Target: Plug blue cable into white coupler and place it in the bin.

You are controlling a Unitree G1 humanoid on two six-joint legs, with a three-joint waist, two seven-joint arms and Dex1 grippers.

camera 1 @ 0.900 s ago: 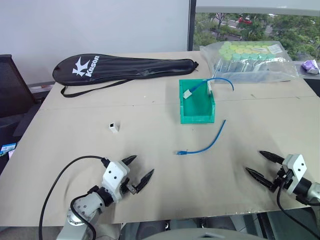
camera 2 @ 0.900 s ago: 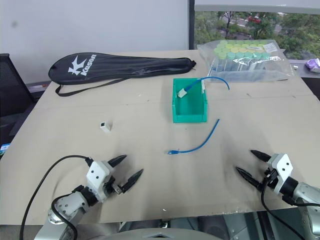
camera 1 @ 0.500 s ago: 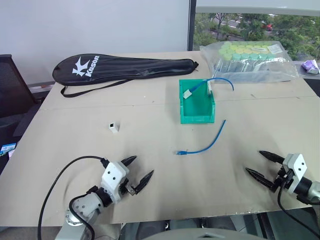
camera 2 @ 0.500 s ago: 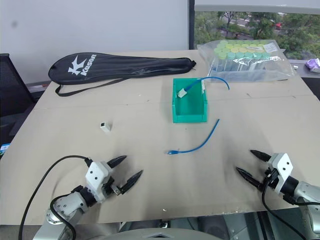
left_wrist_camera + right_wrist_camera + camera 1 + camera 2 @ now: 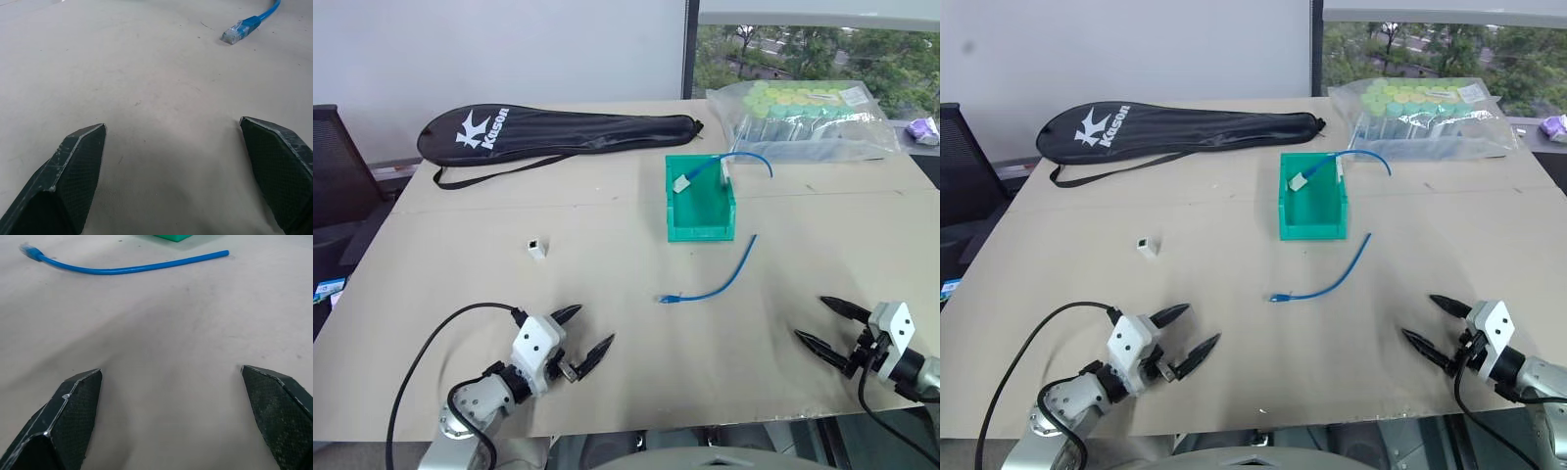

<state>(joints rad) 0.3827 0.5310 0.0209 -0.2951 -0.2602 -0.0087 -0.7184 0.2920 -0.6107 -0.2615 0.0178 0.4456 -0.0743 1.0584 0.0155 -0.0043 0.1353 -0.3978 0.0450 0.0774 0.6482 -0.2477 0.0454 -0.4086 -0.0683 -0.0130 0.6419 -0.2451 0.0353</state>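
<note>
Progress: nothing joined; blue cable [image 5: 716,280] loose, white coupler [image 5: 537,248] at its nine o'clock.
Bin [image 5: 700,224]: awaiting both.
Pincers: left pincer [image 5: 583,336], right pincer [image 5: 822,322] wide apart, empty.

Left gripper [image 5: 579,340]: two black pointed fingers, cross-hatched texture on the pads [image 5: 78,171], white blocky housing, grey metal wrist joint, thick black cable looping from it. Right gripper [image 5: 824,323]: same black tapered fingers, white housing, black cable trailing underneath.
</note>
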